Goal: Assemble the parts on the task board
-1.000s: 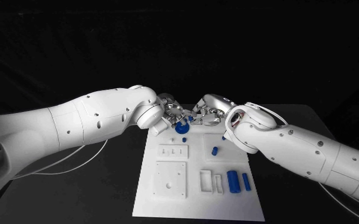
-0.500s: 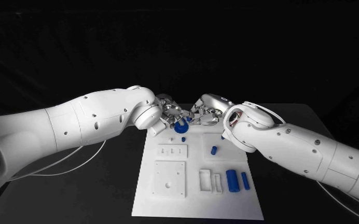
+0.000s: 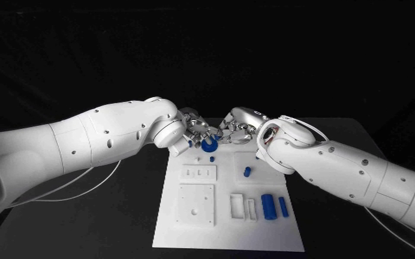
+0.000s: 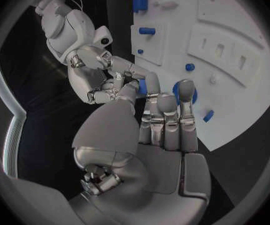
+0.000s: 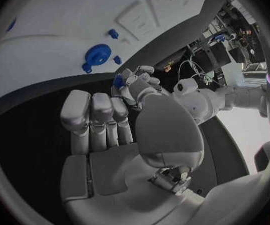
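Note:
The white task board (image 3: 226, 223) lies in the middle of the table. At its far end my left hand (image 3: 195, 130) and right hand (image 3: 237, 127) meet fingertip to fingertip. A small blue part (image 4: 143, 85) (image 5: 117, 81) sits between their fingertips, and both hands pinch it. Just below them a round blue gear-like part (image 3: 208, 145) (image 5: 97, 55) lies on the board, partly hidden behind my left fingers (image 4: 185, 87) in the left wrist view.
Other blue parts are on the board: a short peg (image 3: 247, 172), two cylinders (image 3: 268, 205) near the right edge, a small stud (image 3: 211, 160) and a small piece (image 4: 208, 116) by the far edge. White raised blocks (image 3: 197, 206) occupy the board's left half.
Both hands stay together at the board's far end. The right forearm has edged slightly inward; the blue gear-like part stays where it was.

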`<action>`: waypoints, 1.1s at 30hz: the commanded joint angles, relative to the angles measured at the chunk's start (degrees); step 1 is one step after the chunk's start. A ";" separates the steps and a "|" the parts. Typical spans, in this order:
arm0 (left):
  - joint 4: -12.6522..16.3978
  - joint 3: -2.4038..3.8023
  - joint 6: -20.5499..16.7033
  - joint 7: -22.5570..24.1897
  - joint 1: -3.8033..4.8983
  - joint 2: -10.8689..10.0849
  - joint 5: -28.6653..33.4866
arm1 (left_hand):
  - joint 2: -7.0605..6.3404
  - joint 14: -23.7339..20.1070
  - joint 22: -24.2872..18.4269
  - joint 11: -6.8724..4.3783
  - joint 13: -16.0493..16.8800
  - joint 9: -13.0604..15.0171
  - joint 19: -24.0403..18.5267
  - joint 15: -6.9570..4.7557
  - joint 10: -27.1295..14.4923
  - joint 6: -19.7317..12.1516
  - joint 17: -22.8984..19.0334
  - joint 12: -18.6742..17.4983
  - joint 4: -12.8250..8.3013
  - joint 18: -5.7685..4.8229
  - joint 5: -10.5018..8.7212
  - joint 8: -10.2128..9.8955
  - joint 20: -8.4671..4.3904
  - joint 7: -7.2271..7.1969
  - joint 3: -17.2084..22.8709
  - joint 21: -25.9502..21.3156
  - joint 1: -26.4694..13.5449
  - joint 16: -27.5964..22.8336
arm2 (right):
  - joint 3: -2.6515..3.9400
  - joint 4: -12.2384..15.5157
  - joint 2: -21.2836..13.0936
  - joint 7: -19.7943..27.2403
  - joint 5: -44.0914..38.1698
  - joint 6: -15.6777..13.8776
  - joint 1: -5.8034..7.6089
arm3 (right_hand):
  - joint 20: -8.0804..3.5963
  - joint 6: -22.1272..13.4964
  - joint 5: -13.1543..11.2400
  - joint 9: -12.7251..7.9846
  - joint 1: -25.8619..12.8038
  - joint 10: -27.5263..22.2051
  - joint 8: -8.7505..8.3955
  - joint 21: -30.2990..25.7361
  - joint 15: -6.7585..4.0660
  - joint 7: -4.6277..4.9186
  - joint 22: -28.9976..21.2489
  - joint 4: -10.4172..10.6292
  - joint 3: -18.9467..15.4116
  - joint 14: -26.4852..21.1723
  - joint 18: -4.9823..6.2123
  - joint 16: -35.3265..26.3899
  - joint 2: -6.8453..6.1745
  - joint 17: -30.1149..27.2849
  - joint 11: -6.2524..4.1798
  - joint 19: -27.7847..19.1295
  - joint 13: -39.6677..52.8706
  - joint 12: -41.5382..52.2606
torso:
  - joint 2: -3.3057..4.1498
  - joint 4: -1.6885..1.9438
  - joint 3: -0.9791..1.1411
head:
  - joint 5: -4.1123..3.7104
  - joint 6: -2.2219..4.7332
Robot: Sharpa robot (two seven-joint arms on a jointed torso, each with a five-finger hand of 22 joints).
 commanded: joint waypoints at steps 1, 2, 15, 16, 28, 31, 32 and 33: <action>0.49 0.08 3.62 0.19 0.01 0.12 0.08 | -0.73 -0.23 0.28 -0.29 0.00 17.86 0.37 -0.31 0.13 0.57 -0.04 0.21 -0.22 -1.10 1.26 0.37 -0.13 -1.12 0.59 -0.45 0.10 0.27 | 0.01 -0.21 0.07 -0.54 -0.84 0.55 0.00 | -0.35 0.21 0.29 0.05 0.04 0.21 0.16 0.00 -0.26 -0.05 7.42 0.23 -0.17 0.04 -0.45 -0.32 0.51 -0.04 -0.27 3.21 0.03 -0.14 | 0.01 0.00 0.04 | 0.05 -0.05; 0.50 0.08 3.86 0.14 0.01 0.11 0.08 | -0.84 -0.26 0.39 -0.29 -0.01 17.91 0.37 -0.31 0.13 0.54 -0.04 0.21 -0.32 -1.10 1.80 0.37 -0.13 -1.12 0.76 -0.52 0.07 0.29 | 0.01 -0.21 0.08 -0.56 -0.85 0.55 0.00 | -0.35 0.21 0.29 0.05 0.04 0.21 0.16 0.00 -0.26 -0.05 7.42 0.23 -0.17 0.04 -0.45 -0.32 0.51 -0.04 -0.27 3.21 0.03 -0.14 | 0.00 -0.01 0.03 | 0.06 -0.09; 0.57 0.08 4.60 -0.11 -0.05 0.08 0.16 | -1.99 -0.23 1.91 -0.35 -0.06 18.80 0.85 -0.33 0.41 0.80 -0.14 0.23 -0.03 -1.15 1.32 0.38 -0.14 -1.18 1.57 -1.67 -1.72 0.50 | 0.01 -0.22 0.12 -0.75 -0.96 0.67 0.00 | -0.34 0.38 0.30 0.12 0.04 0.27 0.19 0.01 -0.26 -0.09 7.44 0.15 -0.20 0.07 -0.46 -0.32 0.66 0.01 -0.30 3.25 0.08 -0.08 | -0.02 -0.05 0.06 | 0.05 -0.08; 0.56 0.09 4.53 -0.11 -0.05 0.09 0.18 | -2.05 -0.19 2.01 -0.36 -0.01 18.87 0.92 -0.34 0.42 0.85 -0.15 0.28 0.26 -1.16 1.02 0.37 -0.15 -1.18 1.28 -1.77 -1.83 0.51 | 0.01 -0.21 0.13 -0.76 -0.97 0.68 0.00 | -0.34 0.38 0.30 0.12 0.04 0.27 0.19 0.01 -0.26 -0.09 7.44 0.15 -0.20 0.07 -0.46 -0.32 0.66 0.01 -0.30 3.25 0.08 -0.08 | -0.02 -0.05 0.05 | 0.05 -0.08; 0.49 0.09 4.40 -0.31 -0.08 0.06 0.33 | -2.47 -0.07 3.07 -0.36 0.48 19.35 1.45 -0.35 0.37 1.08 -0.25 0.67 3.04 -1.21 -2.03 0.38 -0.16 -1.04 -2.00 -2.81 -2.74 0.62 | 0.01 -0.18 0.13 -0.88 -1.02 0.71 -0.01 | -0.35 0.49 0.37 0.18 0.04 0.25 0.17 0.02 -0.28 -0.12 7.45 0.10 -0.22 0.08 -0.48 -0.33 0.74 0.02 -0.34 3.26 0.07 -0.12 | 0.00 -0.04 0.03 | 0.02 -0.18; 0.48 0.09 4.71 -0.43 -0.11 0.04 0.34 | -2.67 -0.11 3.66 -0.40 0.78 19.43 1.61 -0.38 0.31 1.11 -0.16 0.98 3.55 -1.24 -1.60 0.37 -0.19 -1.07 -2.25 -3.12 -2.44 0.92 | 0.01 -0.19 0.13 -0.89 -1.04 0.73 -0.01 | -0.35 0.49 0.37 0.18 0.04 0.25 0.17 0.02 -0.28 -0.12 7.45 0.10 -0.22 0.08 -0.48 -0.33 0.74 0.02 -0.34 3.26 0.07 -0.12 | 0.00 -0.02 0.02 | -0.02 -0.20; 0.48 0.09 4.74 -0.44 -0.12 0.03 0.34 | -2.62 -0.13 3.72 -0.41 0.80 19.42 1.61 -0.40 0.28 1.08 -0.15 0.98 3.48 -1.24 -0.35 0.37 -0.19 -1.10 -2.11 -3.18 -2.23 0.95 | 0.01 -0.19 0.14 -0.88 -1.04 0.74 -0.01 | -0.35 0.49 0.37 0.18 0.04 0.25 0.17 0.02 -0.28 -0.12 7.45 0.10 -0.22 0.08 -0.48 -0.33 0.74 0.02 -0.34 3.26 0.07 -0.12 | 0.00 -0.03 0.03 | -0.03 -0.20; 0.47 0.09 4.78 -0.44 -0.13 0.02 0.35 | -2.63 -0.15 3.81 -0.43 0.82 19.42 1.62 -0.40 0.25 1.05 -0.13 0.99 3.42 -1.25 0.59 0.36 -0.20 -1.13 -1.99 -3.23 -2.06 0.99 | 0.01 -0.20 0.14 -0.86 -1.04 0.76 -0.01 | -0.35 0.49 0.37 0.18 0.04 0.25 0.17 0.02 -0.28 -0.12 7.45 0.10 -0.22 0.08 -0.48 -0.33 0.74 0.02 -0.34 3.26 0.07 -0.12 | -0.01 -0.04 0.01 | -0.02 -0.21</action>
